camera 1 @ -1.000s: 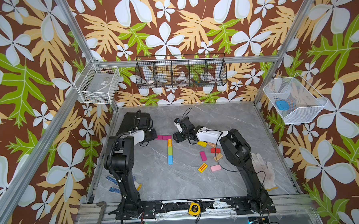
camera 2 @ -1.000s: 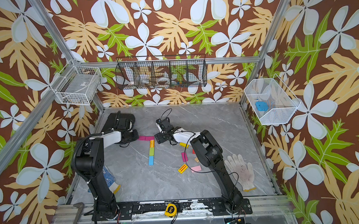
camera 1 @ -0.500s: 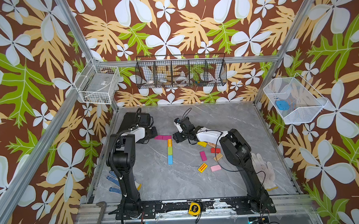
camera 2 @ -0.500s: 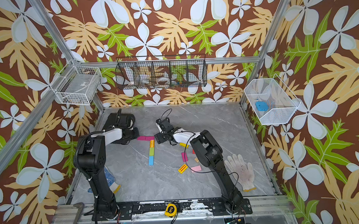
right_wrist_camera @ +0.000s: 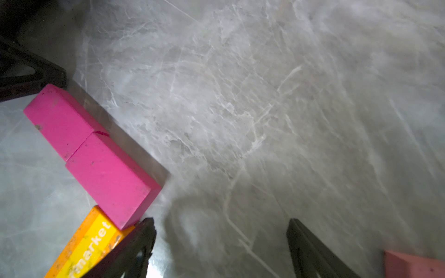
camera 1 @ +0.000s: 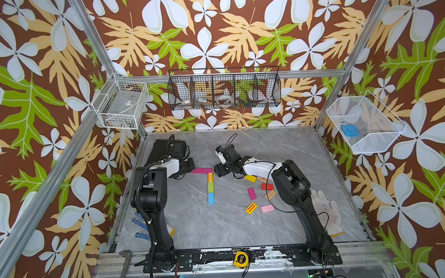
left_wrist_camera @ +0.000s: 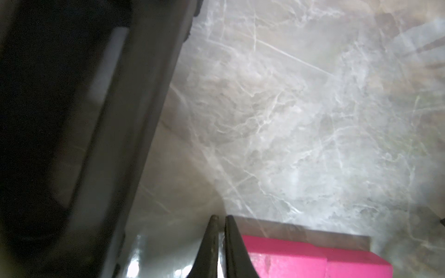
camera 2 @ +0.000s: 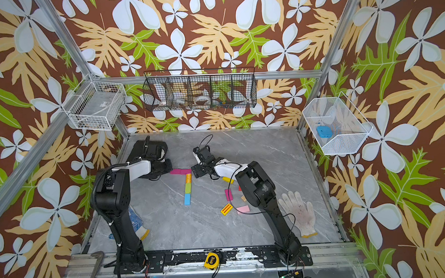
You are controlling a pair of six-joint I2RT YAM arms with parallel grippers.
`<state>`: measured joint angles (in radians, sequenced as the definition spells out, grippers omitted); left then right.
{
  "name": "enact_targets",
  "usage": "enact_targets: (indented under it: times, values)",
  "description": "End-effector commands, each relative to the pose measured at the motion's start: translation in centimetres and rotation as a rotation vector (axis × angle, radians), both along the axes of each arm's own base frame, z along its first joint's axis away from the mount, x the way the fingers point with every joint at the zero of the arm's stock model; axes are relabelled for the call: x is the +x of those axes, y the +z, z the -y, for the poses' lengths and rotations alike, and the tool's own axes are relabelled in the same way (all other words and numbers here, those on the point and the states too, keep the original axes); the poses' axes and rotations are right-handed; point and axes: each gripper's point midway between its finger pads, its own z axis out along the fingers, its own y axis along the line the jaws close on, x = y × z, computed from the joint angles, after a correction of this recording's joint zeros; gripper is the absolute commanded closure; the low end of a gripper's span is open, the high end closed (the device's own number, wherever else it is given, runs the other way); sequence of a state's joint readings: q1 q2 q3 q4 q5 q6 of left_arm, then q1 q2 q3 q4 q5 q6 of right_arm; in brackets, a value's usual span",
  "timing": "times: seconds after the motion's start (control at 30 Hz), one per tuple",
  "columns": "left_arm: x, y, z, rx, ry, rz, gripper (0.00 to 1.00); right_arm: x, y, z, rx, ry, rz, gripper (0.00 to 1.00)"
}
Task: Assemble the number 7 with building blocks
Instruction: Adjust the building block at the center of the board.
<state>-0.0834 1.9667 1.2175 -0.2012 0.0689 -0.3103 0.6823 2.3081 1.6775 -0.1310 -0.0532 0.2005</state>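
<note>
Left arm (camera 1: 151,189) shifts over the second: elbow lifts slightly, forearm swings toward desk centre. Left hand (camera 1: 189,164), tips pinched together, creeps closer to the outer end of the magenta blocks (camera 1: 202,170). It now sits just beside that end in the wrist view (left_wrist_camera: 220,217); contact unclear. Most of the travel falls in the first half-second.

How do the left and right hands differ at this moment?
The left hand is shut; the right hand stands wide open. The left hand sits at the free end of the magenta bar; the right hand sits at its other end, by the corner with the orange block. Both are low over the table and hold nothing.
</note>
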Motion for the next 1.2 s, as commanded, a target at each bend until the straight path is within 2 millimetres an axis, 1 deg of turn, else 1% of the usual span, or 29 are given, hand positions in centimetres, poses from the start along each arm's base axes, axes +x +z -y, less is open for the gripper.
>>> enact_targets:
  times: [0.0,0.73,1.17]
  values:
    - [-1.58,-0.86,-0.15,0.005,-0.006,-0.067,0.89,-1.13,-1.37,0.31,-0.027,0.016,-0.059,0.14]
    - [-2.19,-0.80,-0.18,0.003,0.000,-0.069,0.89,-1.45,-1.85,0.12,-0.024,0.026,-0.068,0.14]
    - [-2.17,-0.65,0.03,-0.007,-0.006,-0.066,0.89,-1.58,-2.00,0.02,-0.024,0.030,-0.071,0.14]
